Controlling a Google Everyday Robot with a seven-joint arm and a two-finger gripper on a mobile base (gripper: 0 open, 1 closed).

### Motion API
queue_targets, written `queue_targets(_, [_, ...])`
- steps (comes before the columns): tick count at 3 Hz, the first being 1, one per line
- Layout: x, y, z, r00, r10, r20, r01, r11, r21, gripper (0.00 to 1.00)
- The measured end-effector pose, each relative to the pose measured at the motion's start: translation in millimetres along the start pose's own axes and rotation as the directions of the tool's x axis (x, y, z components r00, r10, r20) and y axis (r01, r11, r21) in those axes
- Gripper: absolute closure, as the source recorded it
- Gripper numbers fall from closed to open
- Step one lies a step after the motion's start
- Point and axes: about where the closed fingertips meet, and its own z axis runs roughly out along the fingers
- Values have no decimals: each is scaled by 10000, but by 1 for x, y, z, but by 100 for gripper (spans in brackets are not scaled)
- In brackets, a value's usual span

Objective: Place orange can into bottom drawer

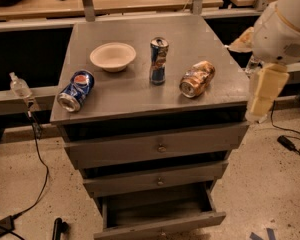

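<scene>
orange can (197, 78): lies on its side on the right part of the cabinet top (135, 96), silver end turned to the front-left; nothing is touching it.
bottom drawer (140, 229): you see it pulled out, its inside dark and, as far as the dim view lets you tell, with nothing in it.
gripper (260, 101): your arm hangs off the cabinet's right edge, the pale cream end pointing down, beside the top's front-right corner; well apart from the orange can, holding nothing; open or closed, you cannot tell.
slim blue can (158, 60): upright, just left of the orange can, apart from it.
bowl (112, 56): pale, sits upright at the back-left of the top.
Pepsi can (76, 90): on its side near the front-left edge.
top drawer (160, 146): pushed in.
middle drawer (159, 180): pushed in, above the open one.
clear bottle (20, 86): stands on the ledge left of the cabinet.
</scene>
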Motion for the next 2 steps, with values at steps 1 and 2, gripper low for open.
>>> queue_targets(1, [-5, -46, 26, 9810, -1925, 245, 1928, 9812, -118, 0])
queue_targets(2, [-8, -57, 28, 9579, -2850, 331, 2849, 9585, 71, 0])
